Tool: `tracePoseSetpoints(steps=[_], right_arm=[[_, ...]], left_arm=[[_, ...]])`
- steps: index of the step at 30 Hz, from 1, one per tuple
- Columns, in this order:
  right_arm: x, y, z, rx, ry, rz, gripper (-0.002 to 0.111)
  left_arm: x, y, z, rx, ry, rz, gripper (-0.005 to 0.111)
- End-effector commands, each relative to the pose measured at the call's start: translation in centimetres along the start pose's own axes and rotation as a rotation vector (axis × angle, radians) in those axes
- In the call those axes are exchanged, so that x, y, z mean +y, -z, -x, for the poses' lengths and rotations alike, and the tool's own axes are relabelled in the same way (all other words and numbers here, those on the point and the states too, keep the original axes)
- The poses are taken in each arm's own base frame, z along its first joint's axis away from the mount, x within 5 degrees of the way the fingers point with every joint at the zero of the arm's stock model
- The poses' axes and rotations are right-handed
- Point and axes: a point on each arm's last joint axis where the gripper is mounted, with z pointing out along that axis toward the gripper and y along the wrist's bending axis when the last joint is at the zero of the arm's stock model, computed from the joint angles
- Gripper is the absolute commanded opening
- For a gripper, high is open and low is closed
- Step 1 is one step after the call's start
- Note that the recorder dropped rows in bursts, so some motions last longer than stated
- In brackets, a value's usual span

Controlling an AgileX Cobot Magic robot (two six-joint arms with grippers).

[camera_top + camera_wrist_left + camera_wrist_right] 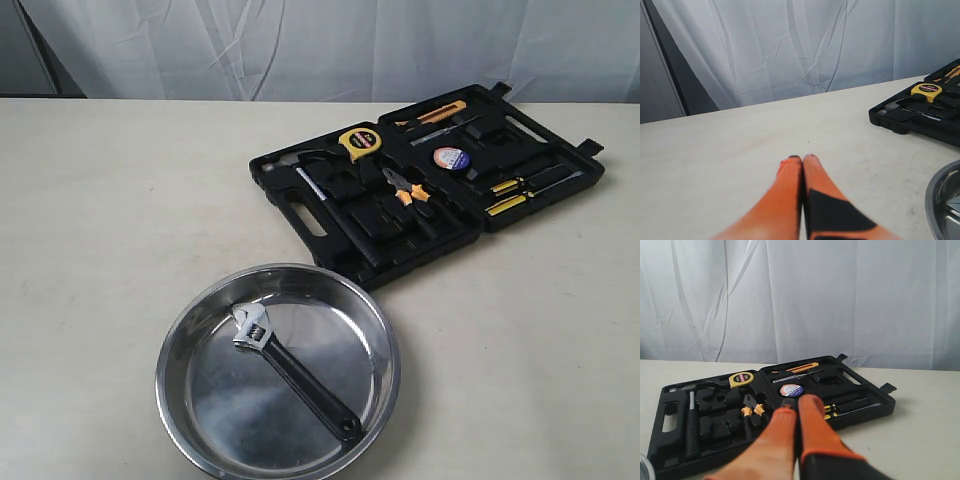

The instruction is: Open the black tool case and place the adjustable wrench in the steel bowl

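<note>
Small black-handled adjustable wrench (295,372) laid diagonally in round steel bowl (172,352) at front of table (100,200); flat black plastic tool case (283,190) spread open behind bowl, toward right.

Beige table (120,220), open black tool case (300,205), steel bowl (175,345)

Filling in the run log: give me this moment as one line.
case open | wrench in bowl | left gripper shut, empty | right gripper shut, empty | task looks done
</note>
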Motion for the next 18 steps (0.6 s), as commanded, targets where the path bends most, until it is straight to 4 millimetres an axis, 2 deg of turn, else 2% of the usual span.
tracePoseSetpoints(steps=[1,18], right_arm=[[-0.02,0.05,0.1,-0.02,-0.012,-0.004,0.0],[-0.01,0.05,0.08,-0.017,-0.023,-0.003,0.0]], left_arm=[[-0.02,-0.01,0.08,-0.002,0.004,-0.004,0.0],[-0.02,-0.01,0.1,-0.004,0.004,-0.004,0.0]])
